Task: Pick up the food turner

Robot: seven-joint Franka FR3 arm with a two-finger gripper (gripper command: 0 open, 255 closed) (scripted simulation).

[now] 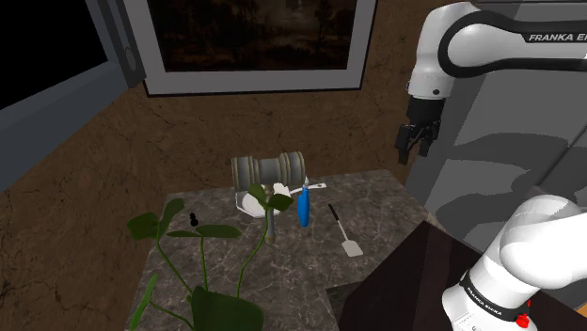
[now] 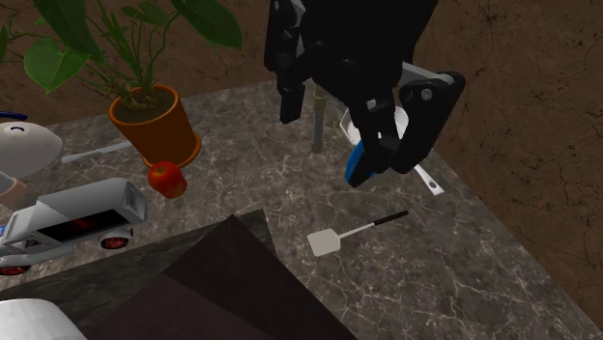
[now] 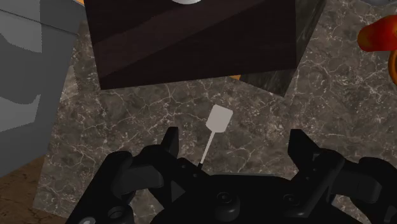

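The gripper hung high in the air, upper right of the shoulder view, well above the desk & touching nothing. Its fingers stood wide apart in the wrist view, i.e. released, w/ nothing clasped btw them.

The food turner lay flat on the dark marbled desk, a bit right of ctr in the shoulder view, below & left of the gripper in the frame. Its pale blade pointed to the lower right and the thin dark handle ran up-left.

In the wrist view the food turner showed on the desk far beneath the open fingers, blade end away from the gripper, handle tip close in frame to one finger; no contact.

In the second exterior view the gripper took the upper ctr of the frame. The food turner lay just below it in the picture, near ctr, blade toward the stand at lower left.

A blue bottle-shaped thing stood left of the food turner in the shoulder view, apart from it. A potted plant, a red fruit & a grey boxy thing sat at the second exterior view's left, well apart from the food turner.
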